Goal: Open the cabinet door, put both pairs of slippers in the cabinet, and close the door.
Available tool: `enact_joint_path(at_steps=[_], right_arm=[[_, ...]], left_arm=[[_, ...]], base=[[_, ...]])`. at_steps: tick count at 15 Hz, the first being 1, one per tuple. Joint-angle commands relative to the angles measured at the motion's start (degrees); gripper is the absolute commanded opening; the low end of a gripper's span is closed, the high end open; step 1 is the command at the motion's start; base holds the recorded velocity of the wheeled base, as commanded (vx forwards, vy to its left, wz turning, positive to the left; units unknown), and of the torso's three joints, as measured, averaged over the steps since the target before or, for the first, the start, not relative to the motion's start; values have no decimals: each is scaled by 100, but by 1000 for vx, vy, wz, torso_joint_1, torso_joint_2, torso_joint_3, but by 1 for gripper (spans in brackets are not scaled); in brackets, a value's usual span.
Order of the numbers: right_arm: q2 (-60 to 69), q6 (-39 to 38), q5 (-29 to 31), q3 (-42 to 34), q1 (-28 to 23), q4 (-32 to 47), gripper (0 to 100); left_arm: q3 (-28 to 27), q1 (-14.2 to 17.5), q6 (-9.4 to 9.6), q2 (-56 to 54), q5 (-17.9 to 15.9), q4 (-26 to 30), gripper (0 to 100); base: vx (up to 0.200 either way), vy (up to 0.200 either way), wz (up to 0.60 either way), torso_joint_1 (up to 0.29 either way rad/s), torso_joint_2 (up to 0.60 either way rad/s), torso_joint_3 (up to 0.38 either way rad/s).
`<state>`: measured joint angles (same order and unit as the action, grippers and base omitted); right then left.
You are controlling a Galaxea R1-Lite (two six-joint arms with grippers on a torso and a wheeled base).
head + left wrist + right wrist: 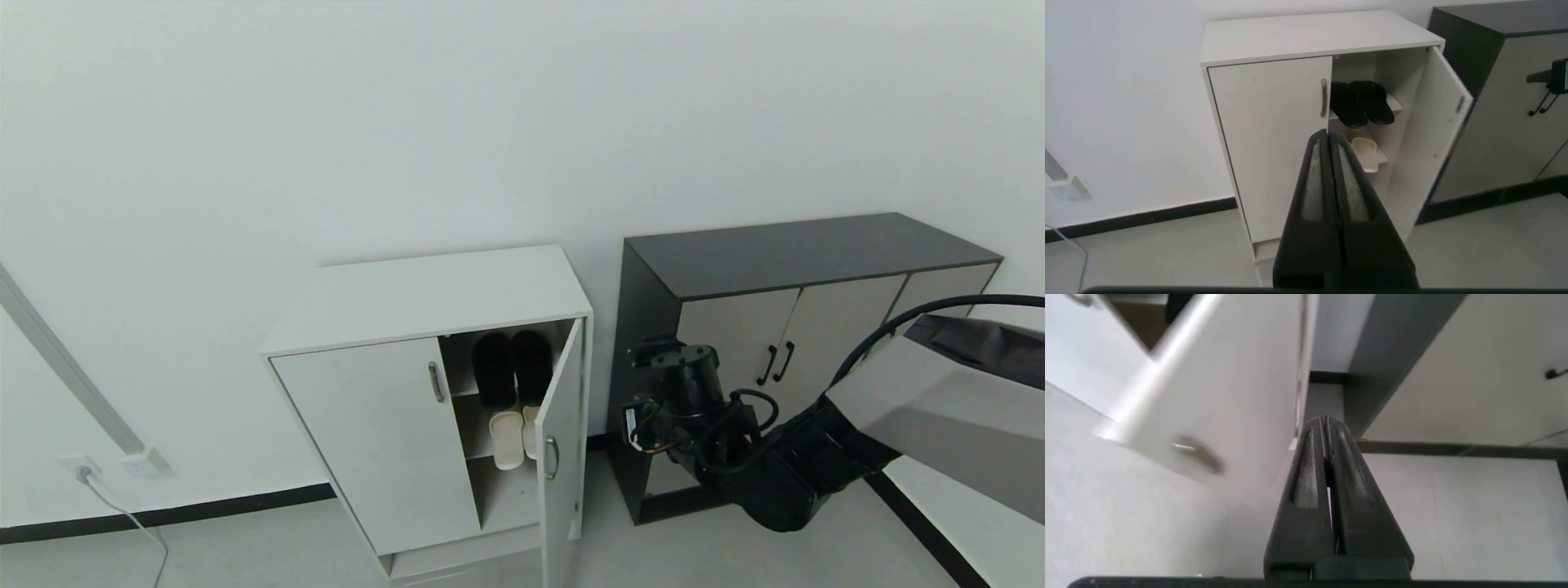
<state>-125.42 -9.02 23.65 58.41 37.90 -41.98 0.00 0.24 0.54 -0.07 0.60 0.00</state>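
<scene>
The white cabinet (424, 294) stands against the wall with its left door (384, 441) closed and its right door (563, 441) swung open. A pair of black slippers (513, 367) lies on the upper shelf, and a pair of beige slippers (514, 433) on the shelf below. My right arm (694, 408) is just right of the open door. The right gripper (1327, 429) is shut and empty, close to the door's (1225, 384) outer edge and its handle (1196, 453). The left gripper (1327, 139) is shut and empty, some way in front of the cabinet (1315, 33), facing the slippers (1362, 102).
A dark cabinet (784, 261) with grey doors stands right of the white one, leaving a narrow gap; my right arm is in front of the dark cabinet. A wall socket with a cable (82, 469) is at the lower left. Grey floor (245, 547) lies in front.
</scene>
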Motion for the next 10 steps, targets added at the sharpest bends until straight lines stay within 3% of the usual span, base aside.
enact_joint_path(at_steps=[1, 5, 10], right_arm=[[44, -3, -1, -5, 42, -3, 0], [35, -12, -27, -13, 51, -12, 0], [0, -3, -273, -180, 42, -346, 0]], left_arm=[[0, 2, -1, 7, 2, 0, 0], [0, -7, -1, 7, 2, 0, 0], [0, 2, -1, 7, 2, 0, 0]], base=[[0, 0, 600, 2, 2, -2], [0, 0, 600, -1, 5, 7], [0, 0, 0, 0, 0, 0]])
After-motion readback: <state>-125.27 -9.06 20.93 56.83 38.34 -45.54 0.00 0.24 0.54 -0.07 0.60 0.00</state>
